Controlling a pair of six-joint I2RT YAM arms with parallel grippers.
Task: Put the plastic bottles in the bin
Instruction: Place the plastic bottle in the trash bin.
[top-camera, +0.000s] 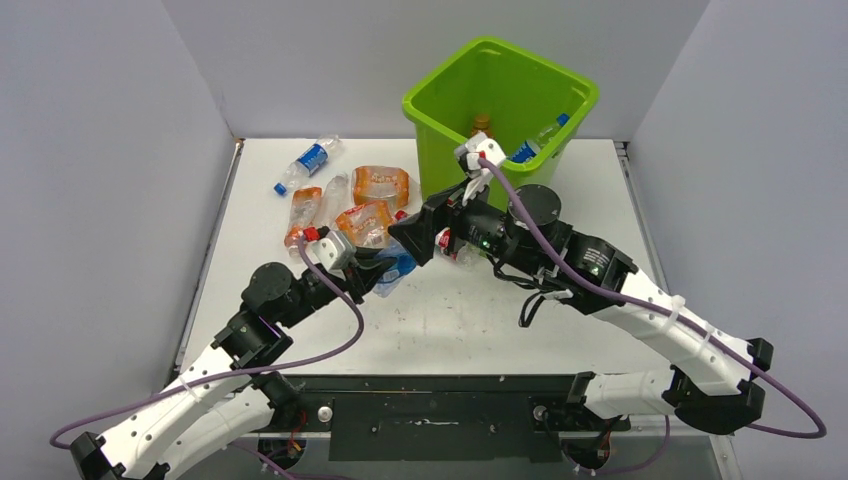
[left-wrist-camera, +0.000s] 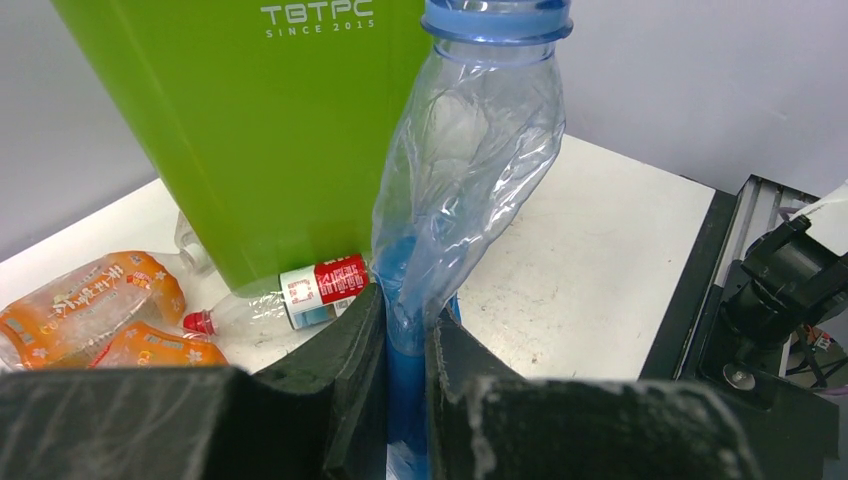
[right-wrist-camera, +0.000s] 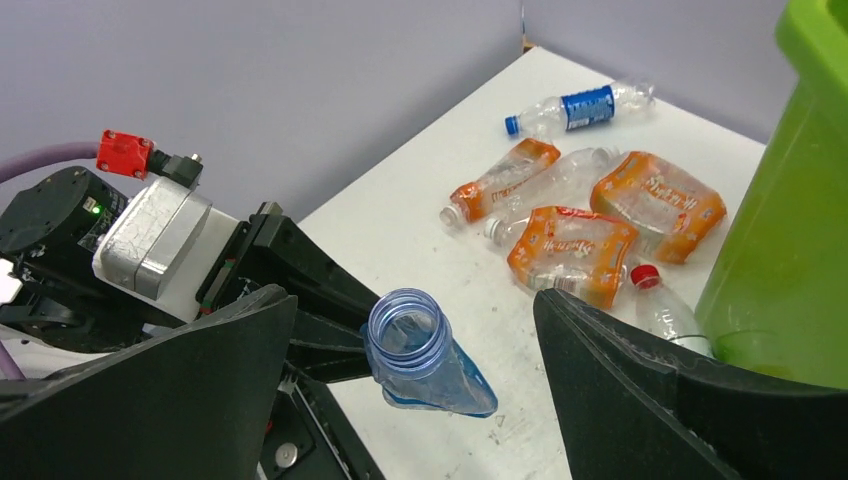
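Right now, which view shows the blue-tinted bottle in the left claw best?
Left wrist: the blue-tinted bottle fills the frame, crumpled, pinched low by the left claw. Right wrist shows mainly its open, capless neck; top external shows only a small blue sliver.

Picture's top edge cuts the blue bottle (left-wrist-camera: 465, 170) mouth — the bin (left-wrist-camera: 250, 130) rim too.

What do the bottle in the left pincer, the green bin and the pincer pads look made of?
Bottle: thin clear plastic, blue-tinted, glossy; crumpled and see-through.
Bin: rigid opaque lime-green plastic, smooth with a slight sheen; white printed lettering.
Left pincer pads: matte black, rough and scuffed; probably rubber or foam, hard to say.
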